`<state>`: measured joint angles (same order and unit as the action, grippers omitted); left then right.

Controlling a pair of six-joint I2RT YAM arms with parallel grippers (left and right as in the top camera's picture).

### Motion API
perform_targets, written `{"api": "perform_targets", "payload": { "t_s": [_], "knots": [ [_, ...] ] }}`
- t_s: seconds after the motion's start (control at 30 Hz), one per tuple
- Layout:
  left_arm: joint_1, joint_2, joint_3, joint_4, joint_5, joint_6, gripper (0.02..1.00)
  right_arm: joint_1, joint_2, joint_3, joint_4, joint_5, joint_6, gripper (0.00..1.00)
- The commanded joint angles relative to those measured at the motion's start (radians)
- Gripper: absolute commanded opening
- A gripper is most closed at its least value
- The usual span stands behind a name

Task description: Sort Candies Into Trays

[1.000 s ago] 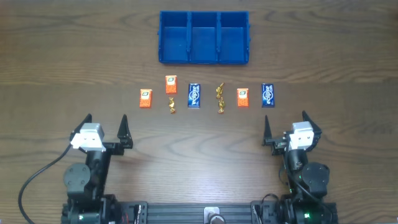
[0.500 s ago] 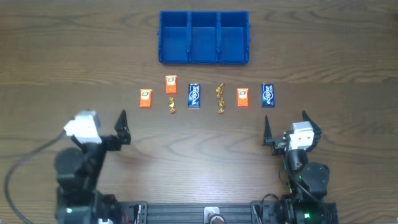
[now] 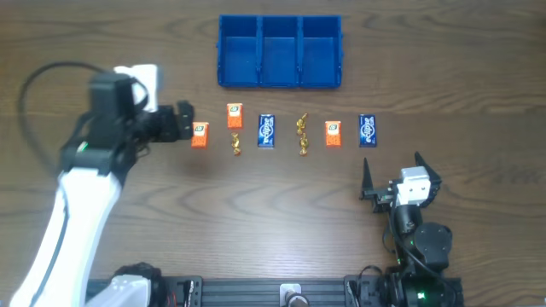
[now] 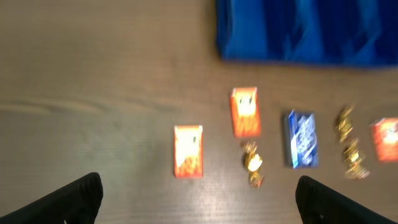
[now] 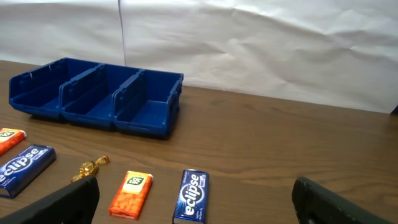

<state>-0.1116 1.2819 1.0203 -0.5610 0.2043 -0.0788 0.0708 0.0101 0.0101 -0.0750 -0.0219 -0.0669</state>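
A blue three-compartment tray [image 3: 280, 81] stands at the back centre, all bins bare. In front of it lies a row of candies: orange boxes [image 3: 200, 135] [image 3: 234, 115] [image 3: 333, 133], blue packs [image 3: 267, 130] [image 3: 368, 130] and gold-wrapped sweets [image 3: 236, 145] [image 3: 302, 136]. My left gripper [image 3: 175, 124] hangs open above the table at the row's left end, holding nothing; its wrist view has the leftmost orange box [image 4: 188, 151] just ahead of the fingers. My right gripper [image 3: 391, 162] is held open well above the table near the front right, with a blue pack [image 5: 191, 195] and an orange box [image 5: 131, 193] ahead of it.
The wooden table [image 3: 444, 77] has free room on both sides of the tray and in front of the candy row. A white backdrop [image 5: 261, 43] stands behind the table's far edge.
My left arm has risen from its rest pose at the front left and swung toward the left end of the candy row. The right arm and the candies have not moved.
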Motion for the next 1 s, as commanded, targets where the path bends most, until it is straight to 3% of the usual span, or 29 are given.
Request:
{"api": "perform_targets", "payload": {
  "t_s": [0.03,0.3,0.63,1.0],
  "knots": [
    [-0.044,0.202,0.012,0.011,-0.005,-0.006,0.998,0.000,-0.007,-0.002,-0.006,0.002,-0.013,0.998],
    [-0.063,0.409,0.012,0.077,-0.005,0.049,0.998,0.000,-0.007,-0.002,-0.006,0.002,-0.013,0.998],
    [-0.085,0.559,0.108,0.040,-0.097,0.079,1.000,0.000,-0.007,-0.002,-0.006,0.002,-0.013,0.998],
    [-0.085,0.579,0.111,0.028,-0.137,0.079,0.972,0.000,-0.007,-0.002,-0.006,0.002,-0.013,0.998]
  ]
}}
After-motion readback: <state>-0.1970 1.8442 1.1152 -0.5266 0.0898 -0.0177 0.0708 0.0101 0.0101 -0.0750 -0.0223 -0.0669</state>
